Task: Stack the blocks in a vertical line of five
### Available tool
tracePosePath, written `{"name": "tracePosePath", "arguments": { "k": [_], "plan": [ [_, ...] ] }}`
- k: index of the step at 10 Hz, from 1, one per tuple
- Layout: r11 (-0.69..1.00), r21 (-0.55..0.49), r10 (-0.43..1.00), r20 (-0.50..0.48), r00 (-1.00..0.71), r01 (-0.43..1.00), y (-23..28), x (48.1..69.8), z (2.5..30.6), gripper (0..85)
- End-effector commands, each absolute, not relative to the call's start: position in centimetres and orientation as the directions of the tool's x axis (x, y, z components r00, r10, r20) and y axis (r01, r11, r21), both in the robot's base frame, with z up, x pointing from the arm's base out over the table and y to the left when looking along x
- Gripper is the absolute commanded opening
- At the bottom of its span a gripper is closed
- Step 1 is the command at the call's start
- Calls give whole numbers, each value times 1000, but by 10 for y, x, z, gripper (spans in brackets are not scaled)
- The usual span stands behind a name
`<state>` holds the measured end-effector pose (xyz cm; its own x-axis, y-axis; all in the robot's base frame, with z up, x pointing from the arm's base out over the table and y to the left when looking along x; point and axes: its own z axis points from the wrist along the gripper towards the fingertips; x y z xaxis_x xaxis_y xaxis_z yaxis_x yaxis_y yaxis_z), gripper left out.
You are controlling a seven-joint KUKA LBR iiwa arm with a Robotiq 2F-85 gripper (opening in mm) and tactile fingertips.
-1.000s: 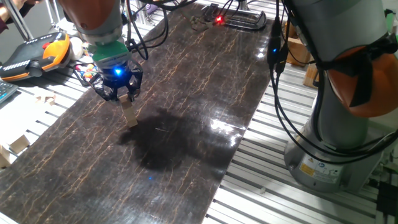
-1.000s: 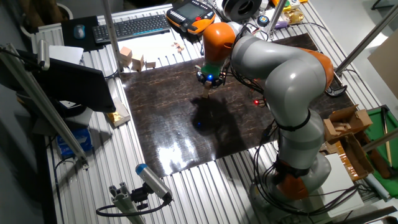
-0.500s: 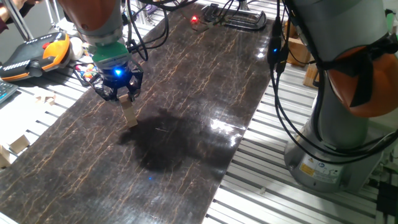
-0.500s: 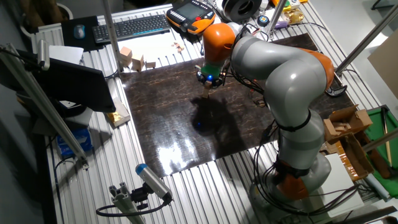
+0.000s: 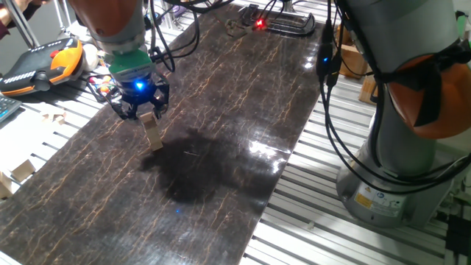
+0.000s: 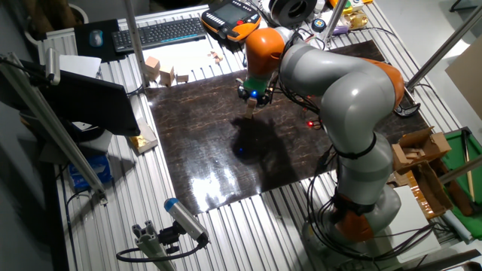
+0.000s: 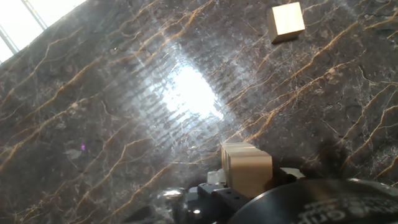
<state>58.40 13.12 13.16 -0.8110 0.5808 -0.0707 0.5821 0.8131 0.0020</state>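
Because the gripper hangs over the left part of the dark marble table, directly above a short column of tan blocks, the coming move turns on keeping its fingers plumb over that column's upright axis; the jaws appear to be opening around the column's top cube, though its count is too small to tell. In the hand view, one plain pale loose block lies flat at the far right, well apart from the stack.
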Motion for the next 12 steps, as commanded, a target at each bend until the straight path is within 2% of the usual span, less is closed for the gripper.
{"name": "tracePosePath", "arguments": {
  "k": [1,5,7,10,12],
  "plan": [
    [813,0,580,-71,-811,582,131,584,133,513],
    [811,-6,583,-60,-810,585,118,593,145,527],
    [823,-4,568,-54,-822,569,104,606,145,520],
    [835,-12,548,-54,-835,550,84,627,137,517],
    [847,-4,531,-54,-846,531,72,634,119,520]
  ]
}}
